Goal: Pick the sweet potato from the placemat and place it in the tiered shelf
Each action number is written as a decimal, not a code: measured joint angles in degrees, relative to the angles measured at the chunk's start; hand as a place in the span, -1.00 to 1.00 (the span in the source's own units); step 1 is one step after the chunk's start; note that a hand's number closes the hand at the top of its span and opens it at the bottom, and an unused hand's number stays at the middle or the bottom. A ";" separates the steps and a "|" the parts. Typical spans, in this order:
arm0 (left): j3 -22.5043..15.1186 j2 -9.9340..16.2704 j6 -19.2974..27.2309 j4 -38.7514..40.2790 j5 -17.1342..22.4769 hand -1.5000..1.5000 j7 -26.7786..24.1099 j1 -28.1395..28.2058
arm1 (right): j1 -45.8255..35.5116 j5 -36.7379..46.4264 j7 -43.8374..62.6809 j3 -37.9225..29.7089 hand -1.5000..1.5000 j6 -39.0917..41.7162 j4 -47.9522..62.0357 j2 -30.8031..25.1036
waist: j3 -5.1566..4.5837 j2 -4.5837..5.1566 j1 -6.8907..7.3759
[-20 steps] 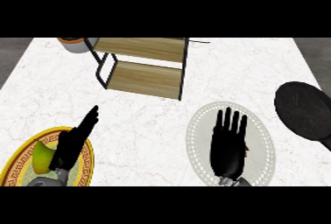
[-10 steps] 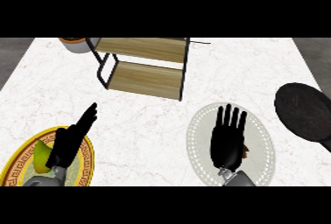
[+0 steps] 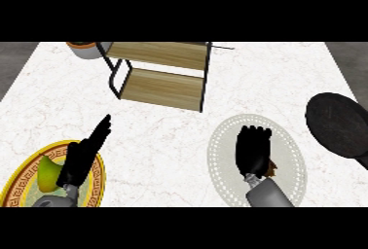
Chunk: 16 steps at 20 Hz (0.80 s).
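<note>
The round white placemat (image 3: 287,141) lies at the lower right of the counter. My right hand (image 3: 253,151) hovers over its middle, palm tipped down, fingers curled in, closing on the sweet potato. A brown bit of the sweet potato (image 3: 272,168) peeks out beside the wrist; the hand hides the rest of it. The tiered shelf (image 3: 161,73), wooden boards in a black wire frame, stands at the back centre-left with nothing on its boards. My left hand (image 3: 82,155) rests open at the lower left, fingers straight and pointing up.
A yellow patterned plate (image 3: 22,180) with a green-yellow fruit (image 3: 46,171) lies under the left forearm. A dark round pan (image 3: 339,124) sits at the right edge. A grey pot (image 3: 86,48) stands at the back left beside the shelf.
My right hand's fingers, straight before, have curled shut, so they look shorter. The left hand has barely moved.
</note>
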 measured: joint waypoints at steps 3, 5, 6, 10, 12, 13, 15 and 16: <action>0.18 -0.21 -0.53 -1.27 -0.49 0.00 0.19 0.97 | 0.02 -0.15 -2.29 0.36 1.00 -0.55 0.16 0.11 | -0.02 -0.06 -0.02; 0.79 -0.29 -0.94 -0.57 -0.87 0.00 -0.09 0.72 | 0.04 0.01 -3.61 0.27 1.00 -1.42 0.29 -0.23 | -0.03 -0.07 -0.07; 0.98 -0.09 -1.27 -1.64 -0.78 0.00 0.43 1.27 | -0.29 0.10 -4.05 0.06 1.00 -2.55 1.32 0.00 | -0.05 -0.11 -0.01; 1.44 -0.95 -1.46 -0.56 -1.62 0.00 -0.40 1.04 | 0.04 2.59 -3.47 0.96 1.00 -4.94 1.64 0.16 | -0.13 -0.16 -0.10; 1.53 -1.47 -1.34 -0.15 -2.30 0.00 -0.80 0.89 | 0.51 4.03 -3.02 1.53 1.00 -5.82 0.96 0.14 | -0.16 -0.14 -0.20; 1.55 -1.66 -1.22 -1.07 -2.39 0.00 -0.47 1.43 | 0.90 3.68 -2.87 1.13 1.00 -4.93 -0.63 0.37 | -0.14 -0.08 -0.27; 1.89 -1.26 -1.85 -0.92 -2.13 0.00 -0.44 1.37 | 1.95 0.61 0.90 2.43 1.00 -3.56 -2.83 1.46 | -0.31 -0.01 -0.34; 1.75 -1.38 -1.88 -1.00 -2.18 0.00 -0.24 1.10 | 2.49 -2.04 2.80 2.68 1.00 -3.03 -4.19 1.67 | -0.38 0.03 -0.29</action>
